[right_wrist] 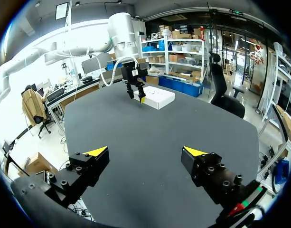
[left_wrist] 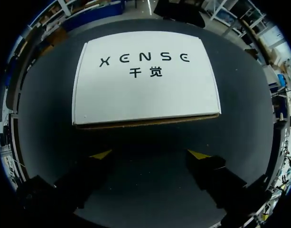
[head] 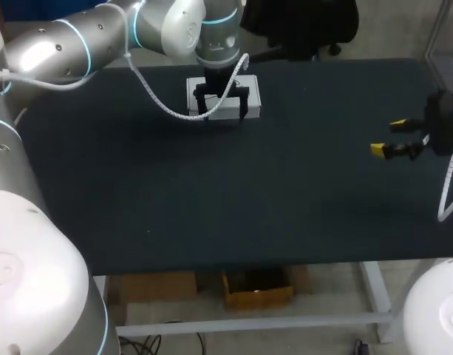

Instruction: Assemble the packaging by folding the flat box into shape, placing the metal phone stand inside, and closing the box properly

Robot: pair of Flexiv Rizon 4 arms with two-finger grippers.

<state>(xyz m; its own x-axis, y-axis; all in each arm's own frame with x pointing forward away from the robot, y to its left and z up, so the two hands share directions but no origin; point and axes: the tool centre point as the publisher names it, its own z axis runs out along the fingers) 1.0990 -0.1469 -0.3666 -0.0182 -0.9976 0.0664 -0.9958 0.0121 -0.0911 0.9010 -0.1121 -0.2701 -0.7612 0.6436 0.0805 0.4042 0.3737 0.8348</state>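
The box [head: 252, 95] sat folded with its lid down flat at about 12 o'clock on the surface [head: 211, 192], near the far edge. I judged the folding and closing done or nearly so. I saw no phone stand anywhere, so I could not tell whether it was inside. The box [left_wrist: 145, 85] had its long axis running from 9 to 3 o'clock, and its brown front seam seemed to face 6 o'clock. My left jaws hung wide open just over its near edge, gripping nothing. My right jaws waited at 3 o'clock, well apart, open and empty.
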